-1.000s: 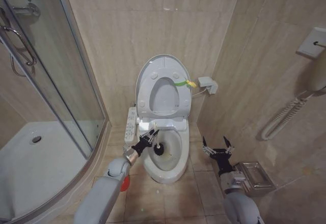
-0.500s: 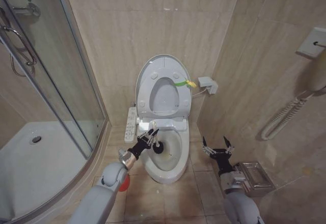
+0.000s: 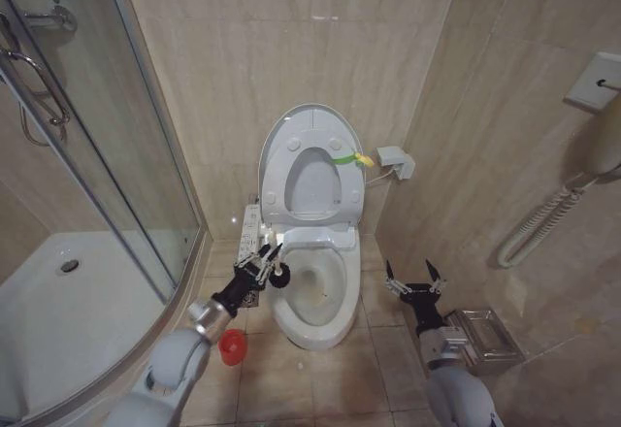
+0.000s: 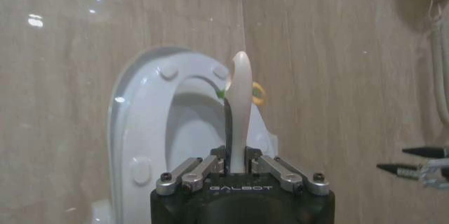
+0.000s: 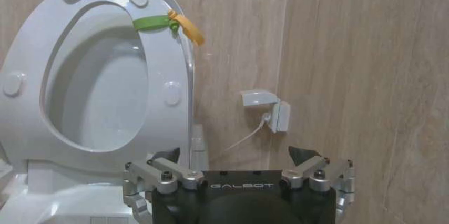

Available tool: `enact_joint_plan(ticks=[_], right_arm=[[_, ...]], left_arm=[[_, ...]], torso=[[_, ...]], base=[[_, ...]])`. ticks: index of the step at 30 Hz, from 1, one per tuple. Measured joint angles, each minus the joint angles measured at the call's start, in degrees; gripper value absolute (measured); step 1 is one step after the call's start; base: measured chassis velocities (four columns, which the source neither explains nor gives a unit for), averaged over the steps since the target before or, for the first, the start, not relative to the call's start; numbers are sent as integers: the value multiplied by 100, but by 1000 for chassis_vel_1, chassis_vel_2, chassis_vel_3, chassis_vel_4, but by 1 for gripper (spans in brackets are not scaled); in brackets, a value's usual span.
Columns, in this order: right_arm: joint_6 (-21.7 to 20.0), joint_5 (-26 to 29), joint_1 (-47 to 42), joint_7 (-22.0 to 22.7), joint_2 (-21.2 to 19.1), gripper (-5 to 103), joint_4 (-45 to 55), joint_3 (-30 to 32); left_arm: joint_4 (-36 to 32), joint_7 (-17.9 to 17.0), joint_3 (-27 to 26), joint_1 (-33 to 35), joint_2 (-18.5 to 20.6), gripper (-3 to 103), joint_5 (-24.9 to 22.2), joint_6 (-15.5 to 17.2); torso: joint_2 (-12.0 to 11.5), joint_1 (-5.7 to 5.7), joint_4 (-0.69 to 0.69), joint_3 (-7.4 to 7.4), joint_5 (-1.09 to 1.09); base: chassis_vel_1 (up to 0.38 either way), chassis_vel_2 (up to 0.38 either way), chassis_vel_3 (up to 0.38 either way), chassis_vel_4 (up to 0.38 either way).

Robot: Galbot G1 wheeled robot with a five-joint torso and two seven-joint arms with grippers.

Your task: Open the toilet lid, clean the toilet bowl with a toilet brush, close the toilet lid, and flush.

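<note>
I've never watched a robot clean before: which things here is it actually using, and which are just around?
In use: toilet brush held in the left gripper; toilet bowl; toilet lid, raised.

Just around: red cup, shower tray, wall handset, metal dish, right gripper, idle.

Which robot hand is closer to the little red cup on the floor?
The left. The left gripper, holding the toilet brush, is on the same side of the toilet bowl as the red cup. The right gripper waits open across the toilet bowl.

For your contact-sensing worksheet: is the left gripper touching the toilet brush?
Touching. In the left wrist view the left gripper is clamped on the toilet brush handle.
</note>
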Motion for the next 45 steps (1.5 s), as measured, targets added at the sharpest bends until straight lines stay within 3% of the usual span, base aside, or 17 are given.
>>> enact_joint_plan(ticks=[7, 11, 15, 21, 31, 45], right_arm=[[0, 0, 0, 0, 0, 100, 0, 0], [0, 0, 0, 0, 0, 100, 0, 0], [0, 0, 0, 0, 0, 100, 0, 0], [0, 0, 0, 0, 0, 100, 0, 0], [0, 0, 0, -1, 0, 100, 1, 0], [0, 0, 0, -1, 0, 100, 0, 0]], left_arm=[[-1147, -61, -912, 1122, -16, 16, -63, 179], [-1742, -77, -1462, 1904, -308, 16, 22, 167], [-2023, -97, -1729, 2481, -646, 16, 138, 6], [-2045, -203, -1987, 2644, -855, 16, 130, -45], [-1368, -305, -2487, 2556, -1024, 16, -377, -115], [436, -122, -2553, 1522, -1117, 16, -721, -414]], torso=[[0, 0, 1, 0, 1], [0, 0, 1, 0, 1], [0, -1, 1, 0, 1], [0, 0, 0, 0, 0], [0, 0, 0, 1, 0], [0, 0, -1, 1, 1]], base=[[0, 0, 0, 0], [0, 0, 0, 0], [0, 0, 0, 0], [0, 0, 0, 0], [0, 0, 0, 0], [0, 0, 0, 0]])
